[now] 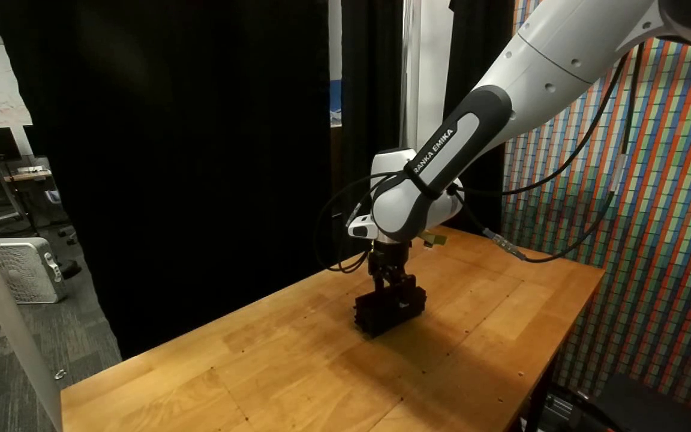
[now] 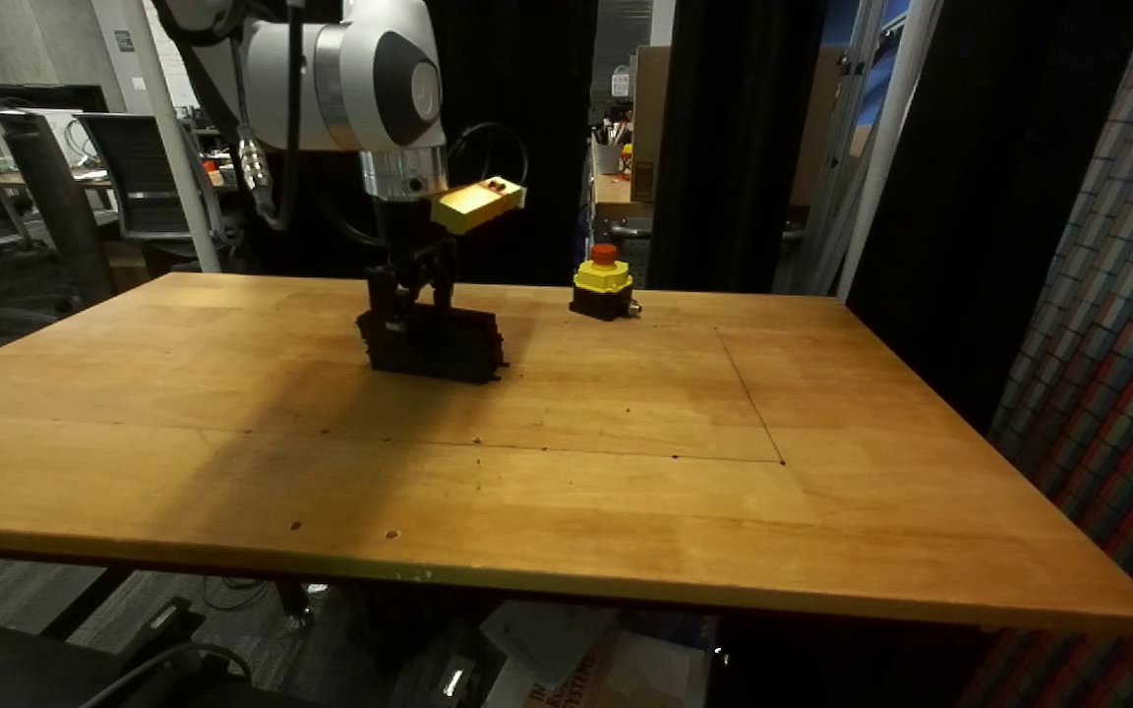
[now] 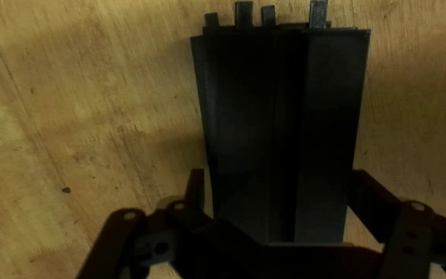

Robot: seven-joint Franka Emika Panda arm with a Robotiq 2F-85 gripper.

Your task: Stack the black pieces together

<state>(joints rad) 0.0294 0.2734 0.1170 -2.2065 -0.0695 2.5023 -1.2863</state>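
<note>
The arm extends over the table with the gripper directed downward. The pieces, all black, rest on the table directly below the gripper, set side by side as a compact group. In the wrist view, a dark seam runs lengthwise between them, and four short tabs project from the end at the top of that view. I cannot tell how many pieces there are.

The gripper stands with its jaws spread, one finger at each long side of the pieces. At the left of the wrist view, a strip of table separates the finger from the pieces. At the right, the finger overlaps the edge of the pieces; I cannot tell whether it touches.

In an exterior view, a button, red on a yellow and black base, sits near the far edge of the table, well apart from the pieces. A yellow case projects from the arm above the gripper. A curtain hangs along one side of the table, a patterned sheet at another. A fan stands on the floor past the curtain.
</note>
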